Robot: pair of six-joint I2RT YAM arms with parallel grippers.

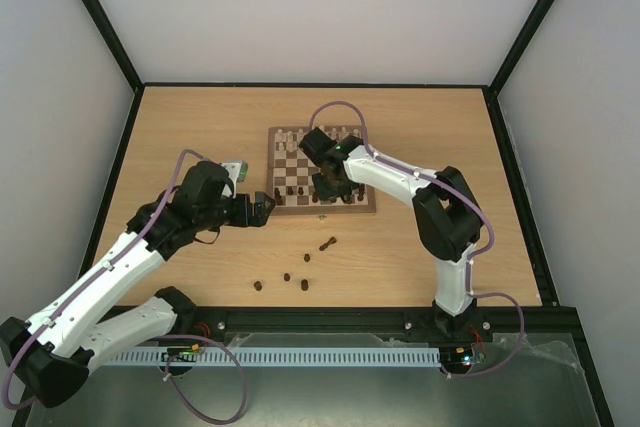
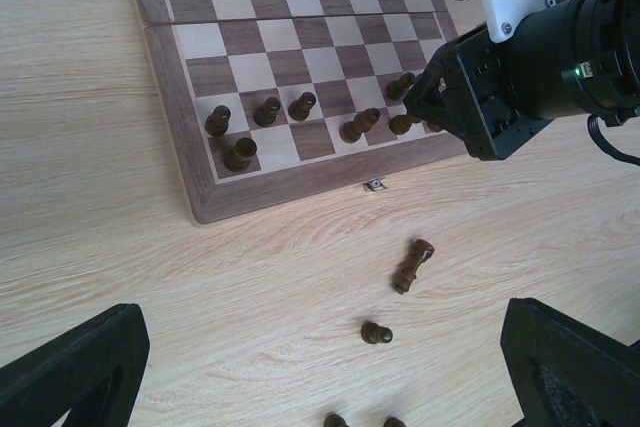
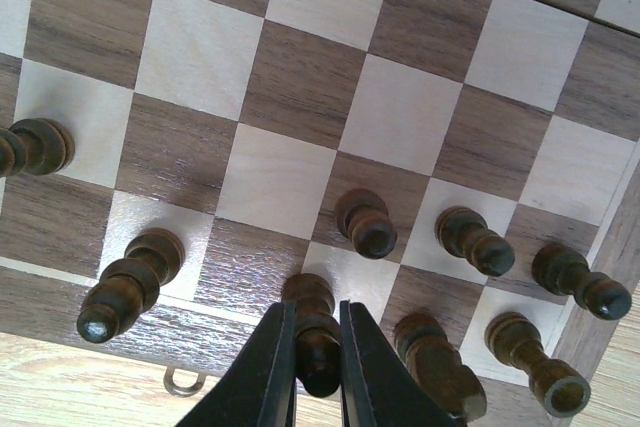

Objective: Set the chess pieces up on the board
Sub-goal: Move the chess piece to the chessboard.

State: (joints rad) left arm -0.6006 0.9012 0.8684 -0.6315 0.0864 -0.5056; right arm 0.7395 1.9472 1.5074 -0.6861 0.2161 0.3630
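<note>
Right gripper [image 3: 318, 332] is clenched on a dark piece [image 3: 310, 299] in the board's [image 2: 183, 132] near row, other pieces [image 3: 470, 239] standing beside it. Left gripper [image 1: 262, 209] gapes wide over the table [image 2: 250, 297], where loose pieces [image 2: 412, 265] lie off the board.

Bright even light, soft shadows, faint sheen on the board [image 3: 250, 267].

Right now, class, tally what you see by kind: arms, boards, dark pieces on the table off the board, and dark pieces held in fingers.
Arms: 2
Board: 1
Dark pieces off the board: 5
Dark piece held in the right fingers: 1
Total: 9
</note>
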